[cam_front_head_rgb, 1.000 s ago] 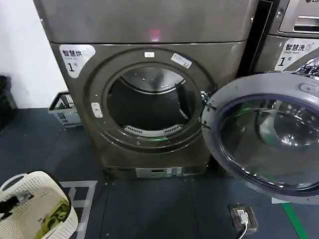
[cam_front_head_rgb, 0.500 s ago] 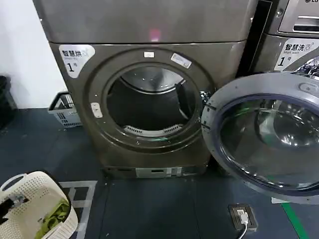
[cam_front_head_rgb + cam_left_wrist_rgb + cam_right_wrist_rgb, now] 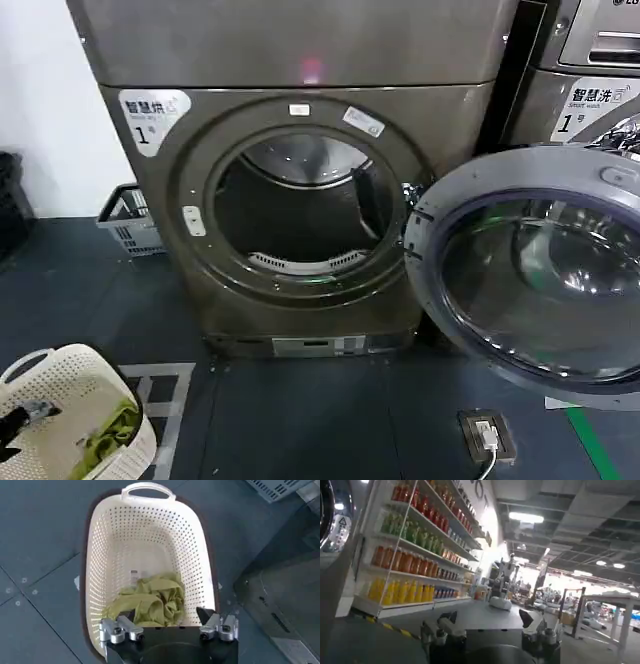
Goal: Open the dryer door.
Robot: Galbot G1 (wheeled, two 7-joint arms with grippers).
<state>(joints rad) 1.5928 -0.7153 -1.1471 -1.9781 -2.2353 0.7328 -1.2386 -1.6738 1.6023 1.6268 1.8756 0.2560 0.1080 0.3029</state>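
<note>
The grey dryer (image 3: 300,60) stands straight ahead. Its round dryer door (image 3: 540,280) is swung wide to the right on its hinge, showing the dark drum (image 3: 300,205). In the left wrist view my left gripper (image 3: 167,615) hangs open over a white laundry basket (image 3: 100,555), far from the door, with nothing between its fingers. In the right wrist view my right gripper (image 3: 488,616) is open too, empty, and faces away toward a room with shelves.
The white basket (image 3: 75,400) with a green cloth (image 3: 150,602) sits on the floor at the lower left. A grey wire basket (image 3: 130,220) stands by the wall left of the dryer. A second machine (image 3: 590,60) is at the right, and a floor socket (image 3: 487,437) lies below the door.
The dark left gripper at the lower left edge has slid slightly lower over the basket. The door and dryer have not moved.
</note>
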